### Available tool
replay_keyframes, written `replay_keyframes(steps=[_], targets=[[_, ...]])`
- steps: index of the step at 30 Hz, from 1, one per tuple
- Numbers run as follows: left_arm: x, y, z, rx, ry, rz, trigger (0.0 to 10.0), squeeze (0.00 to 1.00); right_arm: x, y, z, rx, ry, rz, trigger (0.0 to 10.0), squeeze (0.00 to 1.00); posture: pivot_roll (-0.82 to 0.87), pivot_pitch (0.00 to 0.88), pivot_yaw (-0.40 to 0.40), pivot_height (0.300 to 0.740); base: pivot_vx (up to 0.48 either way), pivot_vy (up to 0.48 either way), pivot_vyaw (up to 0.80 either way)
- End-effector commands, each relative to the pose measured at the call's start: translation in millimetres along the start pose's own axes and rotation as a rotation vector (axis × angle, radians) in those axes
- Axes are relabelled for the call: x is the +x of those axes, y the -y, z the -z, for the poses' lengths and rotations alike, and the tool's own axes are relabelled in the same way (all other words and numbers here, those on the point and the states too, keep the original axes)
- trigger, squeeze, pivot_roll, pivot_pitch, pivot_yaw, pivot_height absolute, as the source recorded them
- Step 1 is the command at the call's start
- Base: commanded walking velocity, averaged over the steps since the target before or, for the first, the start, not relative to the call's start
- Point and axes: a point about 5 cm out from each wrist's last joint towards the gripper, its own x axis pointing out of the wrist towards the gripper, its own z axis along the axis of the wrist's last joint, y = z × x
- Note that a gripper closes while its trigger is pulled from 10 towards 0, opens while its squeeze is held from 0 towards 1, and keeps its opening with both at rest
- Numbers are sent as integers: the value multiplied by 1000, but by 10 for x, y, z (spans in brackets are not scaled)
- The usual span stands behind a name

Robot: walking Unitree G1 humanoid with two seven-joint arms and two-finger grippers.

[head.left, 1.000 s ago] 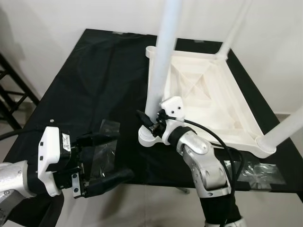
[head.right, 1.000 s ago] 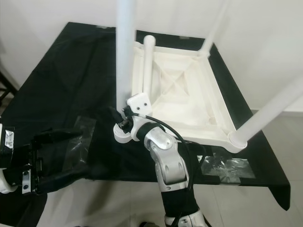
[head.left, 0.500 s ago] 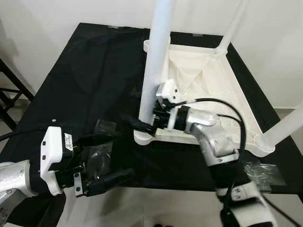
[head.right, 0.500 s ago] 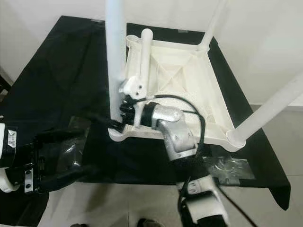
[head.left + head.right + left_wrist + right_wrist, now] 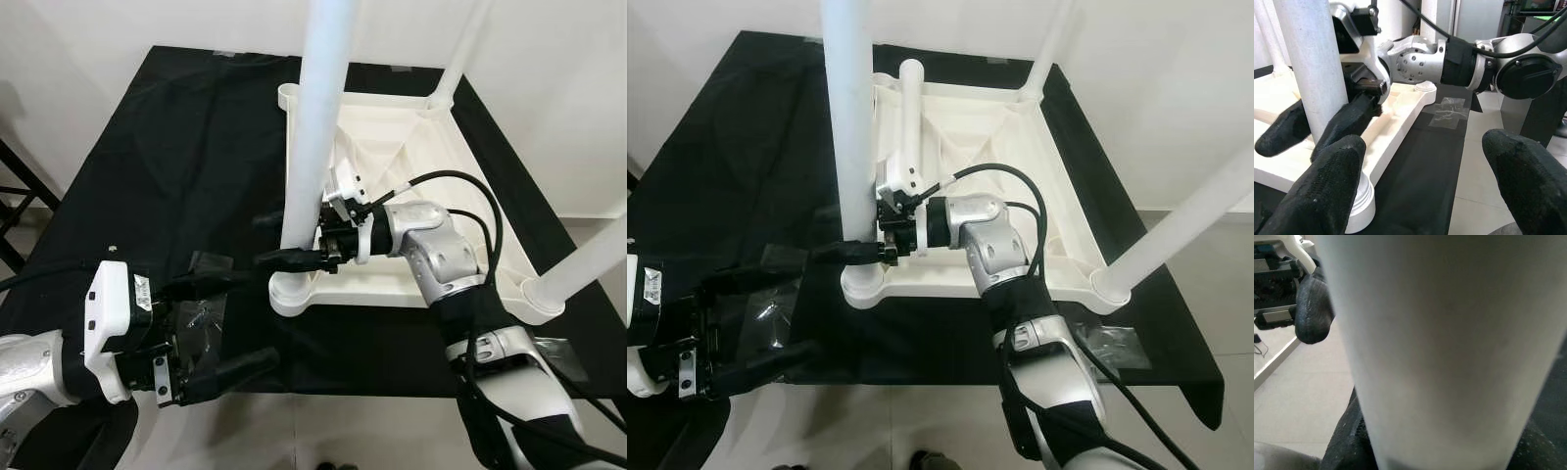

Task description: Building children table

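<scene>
Right gripper [image 5: 281, 242] has swung sideways, clasping smooth white round leg [image 5: 315, 127]; left gripper [image 5: 220, 328] spread

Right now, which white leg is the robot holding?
Find the upside-down white table on the black cloth. Three legs stick up from its corners. It's the thick leg at the near left corner, the one with the right tool around its base.

a pale table leg [image 5: 1444, 347] looms close and blurred — dark fingers [image 5: 1313, 308] of the left gripper [image 5: 1300, 308] beside it.
</scene>
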Motion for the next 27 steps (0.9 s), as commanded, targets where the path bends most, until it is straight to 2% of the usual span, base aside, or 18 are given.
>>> replay_keyframes(steps=[1,5,7,9,11,12,13,14,16,17,18,21,26,27], targets=[[-4,19,-2,1,-1,15,10000,0,57,-24,70,17,-18,-62,0,0,118,187,-118,740,0,0,0],[-2,18,-3,1,0,16,10000,0,25,-11,90,12,-19,-20,0,0,114,189,-116,740,0,0,0],[-2,20,-10,2,-1,19,10000,0,-38,12,144,1,-35,77,0,0,113,190,-116,740,0,0,0],[-5,27,-21,3,-1,20,10000,0,-98,59,198,14,-37,235,0,0,110,191,-121,740,0,0,0],[-5,27,-21,3,-1,20,10000,0,-98,59,198,14,-37,235,0,0,110,191,-121,740,0,0,0],[-5,32,-25,4,-2,20,10000,0,-106,50,256,18,-57,343,0,0,116,188,-133,740,0,0,0],[-9,32,-35,5,-3,18,10000,0,-46,-38,450,90,-101,642,0,0,120,193,-137,740,0,0,0],[-9,32,-35,5,-3,18,10000,0,-46,-38,450,90,-101,642,0,0,120,193,-137,740,0,0,0],[-8,32,-49,3,-3,16,10000,0,49,-453,688,132,-205,890,0,0,119,201,-129,740,0,0,0],[-6,33,-52,0,-2,16,10000,0,77,-575,723,151,-220,930,0,0,119,201,-129,740,0,0,0],[4,36,-51,-3,-2,19,10000,0,78,-613,733,132,-234,922,0,0,111,192,-123,740,0,0,0],[19,24,-42,1,-1,21,10000,0,58,-587,747,107,-251,916,0,0,110,186,-129,740,0,0,0],[31,1,-51,11,6,16,10000,0,73,-550,743,113,-244,909,0,0,108,183,-132,740,0,0,0],[43,-6,-56,13,13,14,10000,0,73,-496,722,108,-242,913,431,0,105,182,-129,740,0,0,0]])
